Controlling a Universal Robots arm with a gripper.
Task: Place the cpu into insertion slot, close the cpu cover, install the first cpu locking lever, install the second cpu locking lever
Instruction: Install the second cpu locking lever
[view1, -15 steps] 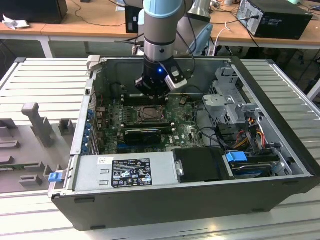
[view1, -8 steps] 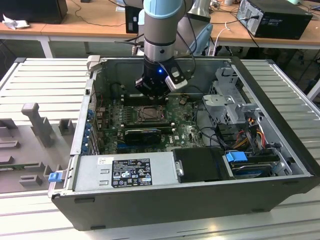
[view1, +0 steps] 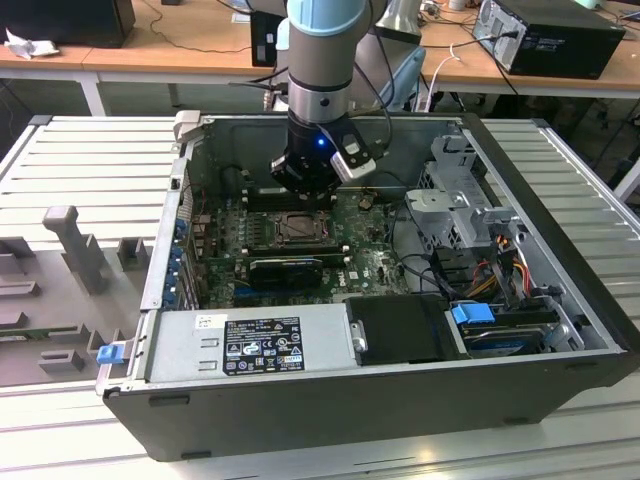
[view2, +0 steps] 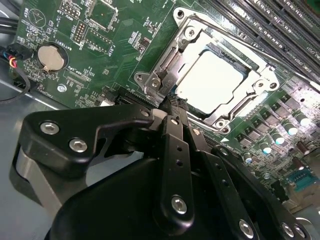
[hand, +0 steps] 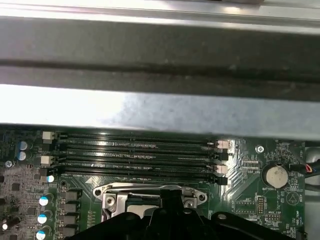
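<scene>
Exterior view: An opened computer case (view1: 330, 400) lies on a ribbed metal worktop (view1: 90, 160). The robot arm (view1: 322, 60) reaches straight down into the case, and its hand (view1: 303, 185) hangs just above the insertion slot (view1: 298, 230) on the green motherboard (view1: 375, 265). A black card (view1: 285, 268) sits just on the near side of the slot. A grey power supply (view1: 250, 345) fills the near left of the case, and a drive cage (view1: 465, 200) stands toward the exterior view's right.

Second wrist view: The cpu (view2: 212, 82) lies flat in the slot, its pale metal top showing through the window of the cpu cover (view2: 185, 47), which lies down over it. The hand's black fingers (view2: 172, 125) are pressed together, pinching nothing, with the tip at a corner of the cover frame. A coin battery (view2: 52, 57) sits well apart on the board.

First wrist view: Four long memory slots (hand: 137, 155) run beside the cover frame (hand: 150, 192). The hand's dark body (hand: 165, 222) hides part of the socket.
</scene>
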